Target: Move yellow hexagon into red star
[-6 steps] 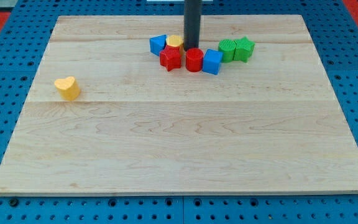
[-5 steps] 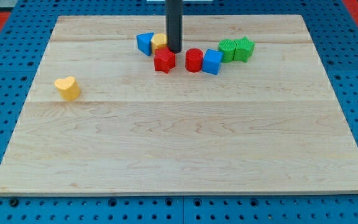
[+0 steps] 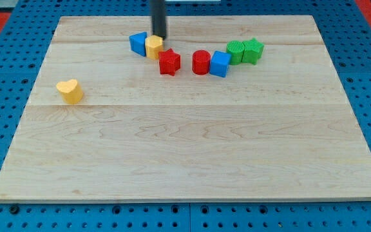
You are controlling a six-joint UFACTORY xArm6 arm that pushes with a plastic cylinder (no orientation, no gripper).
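The yellow hexagon [image 3: 154, 47] sits near the view's top, touching the blue block [image 3: 138, 43] on its left. The red star [image 3: 169, 62] lies just below and right of the hexagon, touching or almost touching it. My tip [image 3: 159, 37] is at the hexagon's upper right edge, above the red star.
A red cylinder [image 3: 201, 62] and a blue cube [image 3: 220, 64] stand right of the star. Two green blocks [image 3: 236, 51] [image 3: 253, 50] sit further right. A yellow heart [image 3: 69, 91] lies alone at the view's left.
My tip has moved left and up along the top of the row. The yellow hexagon and blue block slid left; the red star shifted left, away from the red cylinder.
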